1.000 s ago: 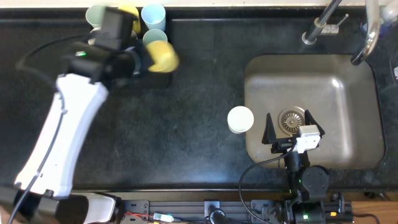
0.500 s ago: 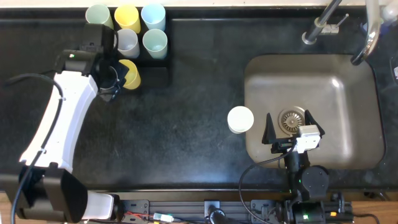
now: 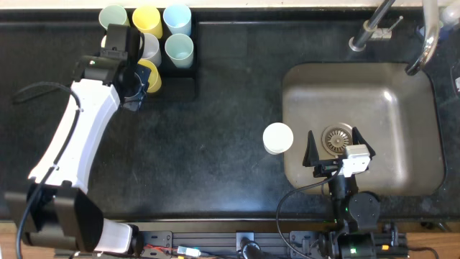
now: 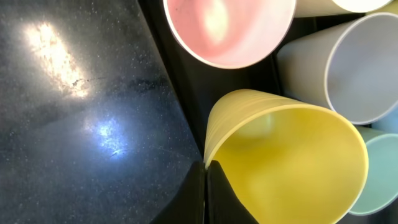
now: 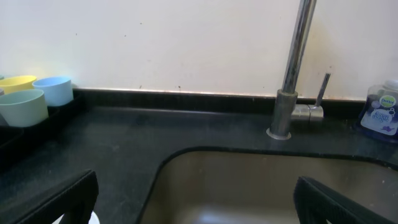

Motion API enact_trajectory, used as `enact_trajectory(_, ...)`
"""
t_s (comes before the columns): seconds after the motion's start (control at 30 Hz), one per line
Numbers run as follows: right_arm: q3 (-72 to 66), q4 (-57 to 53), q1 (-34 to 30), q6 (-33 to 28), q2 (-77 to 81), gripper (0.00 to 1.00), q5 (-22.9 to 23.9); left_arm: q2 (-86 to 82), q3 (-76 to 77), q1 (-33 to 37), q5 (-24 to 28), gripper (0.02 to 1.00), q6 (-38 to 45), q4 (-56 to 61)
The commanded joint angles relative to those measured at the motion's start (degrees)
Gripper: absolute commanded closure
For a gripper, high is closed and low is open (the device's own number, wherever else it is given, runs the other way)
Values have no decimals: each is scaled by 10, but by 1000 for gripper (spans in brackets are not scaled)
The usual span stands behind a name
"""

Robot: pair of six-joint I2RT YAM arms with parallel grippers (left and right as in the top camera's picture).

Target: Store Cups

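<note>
My left gripper (image 3: 136,79) (image 4: 206,167) is shut on the rim of a yellow cup (image 3: 150,75) (image 4: 292,163), held at the middle of the black rack's (image 3: 180,78) near row. The rack holds upright cups: pale green (image 3: 113,16), yellow (image 3: 146,18), light blue (image 3: 177,18), white (image 3: 149,47) (image 4: 360,68) and teal (image 3: 180,49). In the left wrist view a pink-looking cup (image 4: 230,28) stands just beyond the held one. A white cup (image 3: 277,138) sits upright on the counter by the sink's left rim. My right gripper (image 3: 336,145) (image 5: 199,208) is open over the sink.
The steel sink (image 3: 402,108) takes up the right side, with a faucet (image 3: 374,29) (image 5: 293,74) behind it and a soap bottle (image 5: 380,115) at the far right. Dark counter (image 3: 215,158) lies between rack and sink.
My left gripper carried the yellow cup from the rack's right side over to the middle of its near row, turning it more upright. The right arm has not moved.
</note>
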Motion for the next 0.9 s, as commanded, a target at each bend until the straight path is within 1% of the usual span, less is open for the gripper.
enact_trajectory(0.03, -8, 3, 0, 4, -5, 3, -2, 25, 17, -3, -7, 980, -28, -2)
enact_trajectory(0.9, -8, 3, 0, 4, -5, 3, -2, 68, 35, 1, -13, 980, -32, -13)
